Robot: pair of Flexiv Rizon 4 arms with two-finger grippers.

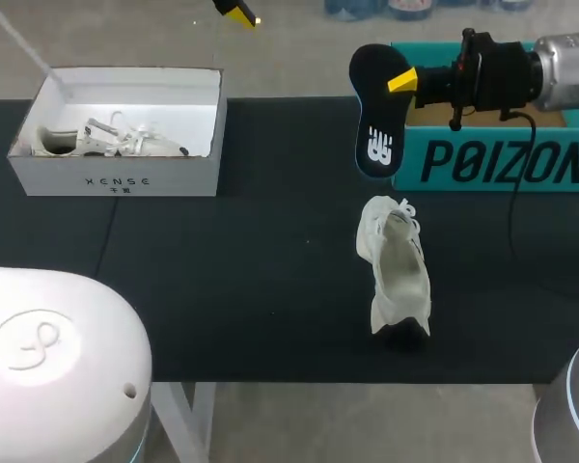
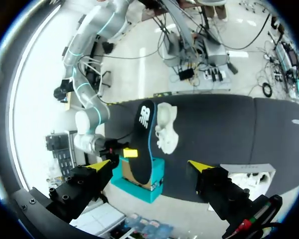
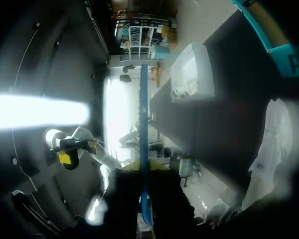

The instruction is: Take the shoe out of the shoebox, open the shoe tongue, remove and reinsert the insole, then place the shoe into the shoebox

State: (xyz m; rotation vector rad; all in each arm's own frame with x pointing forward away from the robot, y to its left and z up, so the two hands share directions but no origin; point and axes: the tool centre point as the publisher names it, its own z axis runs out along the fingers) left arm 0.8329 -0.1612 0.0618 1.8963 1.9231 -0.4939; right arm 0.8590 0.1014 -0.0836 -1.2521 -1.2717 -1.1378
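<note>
A white shoe (image 1: 398, 275) lies on the black table, its opening facing up. Behind it and above the table, my right gripper (image 1: 402, 81) is shut on a black insole (image 1: 374, 111), which hangs with its logo end down. In the right wrist view the insole (image 3: 143, 144) shows edge-on as a blue line between the fingers, with the shoe (image 3: 274, 149) off to one side. My left gripper (image 2: 149, 165) is open and empty, high beyond the table's far edge (image 1: 239, 13). It looks down on the insole (image 2: 147, 142) and the shoe (image 2: 166, 128).
An open white shoebox (image 1: 116, 174) stands at the back left with another white shoe (image 1: 106, 140) inside. A teal box (image 1: 502, 159) stands at the back right, just behind the held insole. The black table (image 1: 232, 280) is bare between the box and the shoe.
</note>
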